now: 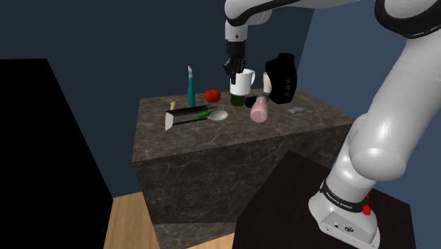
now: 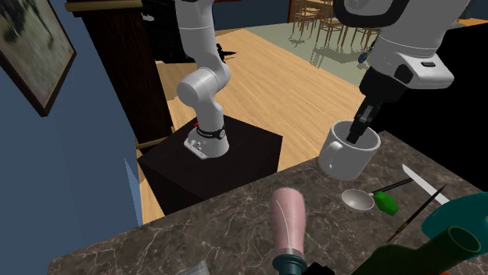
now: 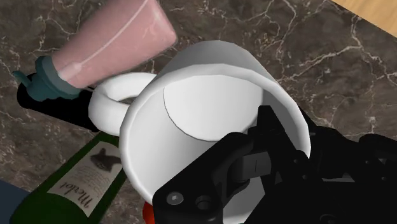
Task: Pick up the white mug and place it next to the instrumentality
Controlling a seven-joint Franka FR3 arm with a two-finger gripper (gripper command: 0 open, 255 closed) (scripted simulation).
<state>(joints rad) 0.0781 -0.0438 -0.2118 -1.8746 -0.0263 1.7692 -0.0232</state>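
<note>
You are seeing the gripper (image 1: 234, 70) pinching the mug (image 1: 243, 82) by its rim, one finger inside and one outside. The mug is hanging upright over the counter (image 1: 212, 141), above a green bottle (image 3: 95, 173), near a pink bottle (image 1: 259, 109).

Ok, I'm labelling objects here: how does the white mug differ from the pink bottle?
The white mug is white and open-topped; the pink bottle is pink with a teal cap. The mug is upright; the bottle lies on its side. The fingers clasp the mug's wall; the bottle lies unheld on the counter. Both are rounded vessels.
</note>
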